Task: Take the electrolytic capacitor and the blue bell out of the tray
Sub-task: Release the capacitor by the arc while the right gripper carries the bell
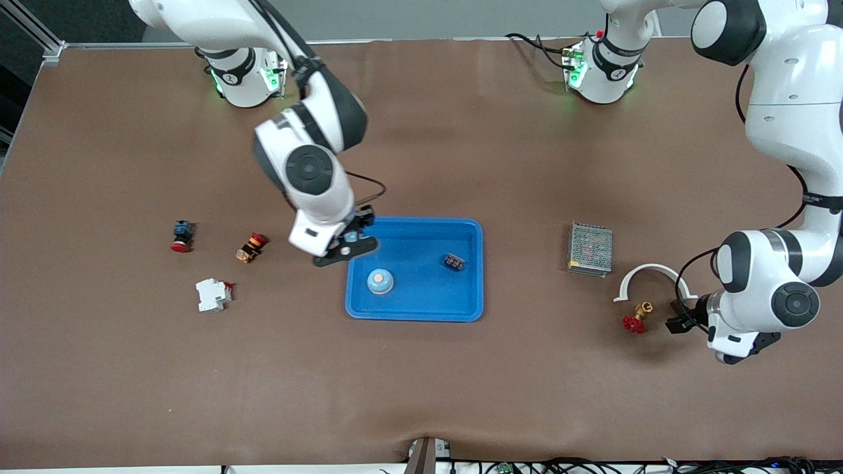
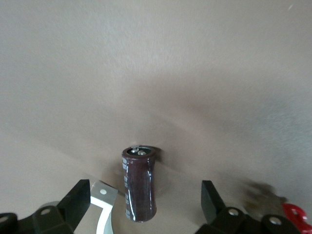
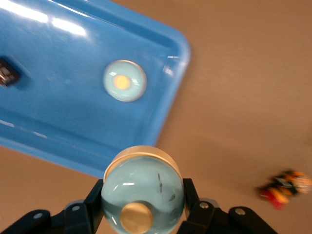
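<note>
A dark brown capacitor (image 2: 140, 185) rests on the brown table between the fingers of my left gripper (image 2: 145, 195), which is open and touches it on neither side. That gripper (image 1: 681, 317) is low at the left arm's end of the table, beside a red valve. My right gripper (image 3: 144, 195) is shut on a pale blue bell (image 3: 142, 192) with a brass button, over the rim of the blue tray (image 1: 413, 312) in the middle of the table. In the front view that gripper (image 1: 348, 249) hides its bell. A second bell (image 1: 380, 281) sits in the tray.
A small dark component (image 1: 453, 262) also lies in the tray. A grey power supply (image 1: 590, 249), a white arc (image 1: 652, 280) and the red valve (image 1: 636, 320) lie by the left gripper. Two red buttons (image 1: 182, 236) (image 1: 251, 247) and a white breaker (image 1: 213, 294) lie toward the right arm's end.
</note>
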Controlling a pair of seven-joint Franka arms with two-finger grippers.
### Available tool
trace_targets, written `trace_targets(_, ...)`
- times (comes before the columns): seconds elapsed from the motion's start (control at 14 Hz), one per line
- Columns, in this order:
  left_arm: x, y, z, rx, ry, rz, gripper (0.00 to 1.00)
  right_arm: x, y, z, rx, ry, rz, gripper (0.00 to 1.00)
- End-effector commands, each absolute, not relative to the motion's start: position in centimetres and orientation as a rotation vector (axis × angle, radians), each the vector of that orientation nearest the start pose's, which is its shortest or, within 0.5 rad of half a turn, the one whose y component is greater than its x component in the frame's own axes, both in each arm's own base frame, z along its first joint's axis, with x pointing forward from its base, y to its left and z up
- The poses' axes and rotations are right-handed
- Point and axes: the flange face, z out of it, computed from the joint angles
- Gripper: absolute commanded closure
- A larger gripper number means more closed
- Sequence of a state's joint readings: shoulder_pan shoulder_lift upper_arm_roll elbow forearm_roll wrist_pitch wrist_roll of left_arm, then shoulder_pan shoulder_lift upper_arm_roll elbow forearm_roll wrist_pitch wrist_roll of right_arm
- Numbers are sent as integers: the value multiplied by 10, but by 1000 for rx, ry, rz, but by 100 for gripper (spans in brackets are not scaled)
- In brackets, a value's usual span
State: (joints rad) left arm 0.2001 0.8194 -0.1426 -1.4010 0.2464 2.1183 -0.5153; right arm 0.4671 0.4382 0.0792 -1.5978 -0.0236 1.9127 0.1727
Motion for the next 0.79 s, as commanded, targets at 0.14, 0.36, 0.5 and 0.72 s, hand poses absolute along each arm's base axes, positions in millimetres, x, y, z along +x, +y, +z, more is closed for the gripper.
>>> trace_targets(0.14,726,70,262,-2934,-688,2,0,611,218,404,-2992,-867,254,65)
trace_targets(0.36,728,69,295,-2938,-630,-66,0,635,140,399,-2913,-1021,248,65)
trace_targets(0.5,726,70,316,-2939,-590,-81,0,645,98,397,-2882,-1088,223,65)
trace_targets(0.72,722,67,353,-2953,-534,-106,0,664,43,380,-2827,-1253,128,65)
